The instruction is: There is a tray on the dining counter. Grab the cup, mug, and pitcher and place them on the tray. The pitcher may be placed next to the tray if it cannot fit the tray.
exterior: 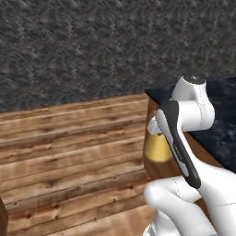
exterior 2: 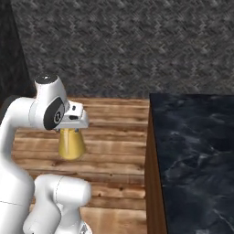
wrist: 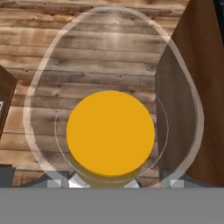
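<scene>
The pitcher point(exterior 2: 71, 145) hangs in the air above the wooden floor, directly under my hand. It has an orange-yellow conical body and a clear flared rim. My gripper point(exterior 2: 71, 130) is shut on its upper part. In the left base view the pitcher point(exterior: 157, 148) shows partly behind my forearm, beside the counter's wooden side. From the hand view I look straight down into the pitcher point(wrist: 110, 133), with its orange bottom and clear rim around it, and my gripper point(wrist: 114, 183) straddles the rim at the lower edge. The tray, cup and mug are out of view.
A black veined counter top point(exterior 2: 196, 151) with a brown wooden side point(exterior 2: 152, 183) stands to the right of the pitcher; the same counter top point(exterior: 223, 129) shows at right in the left base view. Plank floor point(exterior: 69, 147) stretches to the left. A grey herringbone wall point(exterior 2: 128, 45) closes the back.
</scene>
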You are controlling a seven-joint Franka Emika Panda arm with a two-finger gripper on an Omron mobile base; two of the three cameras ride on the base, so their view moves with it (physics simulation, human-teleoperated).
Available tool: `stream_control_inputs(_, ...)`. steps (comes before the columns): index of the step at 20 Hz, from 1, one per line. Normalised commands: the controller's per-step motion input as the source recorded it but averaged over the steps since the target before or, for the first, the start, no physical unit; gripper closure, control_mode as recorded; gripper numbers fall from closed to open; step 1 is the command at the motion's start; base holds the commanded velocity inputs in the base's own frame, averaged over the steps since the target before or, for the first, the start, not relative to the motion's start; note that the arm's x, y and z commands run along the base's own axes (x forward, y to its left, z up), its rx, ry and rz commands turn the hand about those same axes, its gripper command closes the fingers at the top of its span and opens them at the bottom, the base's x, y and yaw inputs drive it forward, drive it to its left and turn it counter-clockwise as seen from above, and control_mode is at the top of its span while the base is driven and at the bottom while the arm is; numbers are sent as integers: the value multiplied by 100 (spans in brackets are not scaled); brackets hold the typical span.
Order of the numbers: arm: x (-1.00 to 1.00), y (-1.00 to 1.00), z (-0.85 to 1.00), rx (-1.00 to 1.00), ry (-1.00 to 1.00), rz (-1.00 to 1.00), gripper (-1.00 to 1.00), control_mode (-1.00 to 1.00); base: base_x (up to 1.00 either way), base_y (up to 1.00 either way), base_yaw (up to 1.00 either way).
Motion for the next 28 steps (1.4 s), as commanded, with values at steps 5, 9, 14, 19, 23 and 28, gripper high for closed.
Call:
stream_control_inputs(5,0,0,0,0,0,0,100,100,100,8,0)
stream_control_inputs(9,0,0,0,0,0,0,100,100,100,10,0)
stream_control_inputs(14,0,0,0,0,0,0,100,100,100,7,0)
stream_control_inputs(19,0,0,0,0,0,0,100,100,100,18,0)
stream_control_inputs(23,0,0,0,0,0,0,100,100,100,23,0)
stream_control_inputs(28,0,0,0,0,0,0,100,100,100,16,-8)
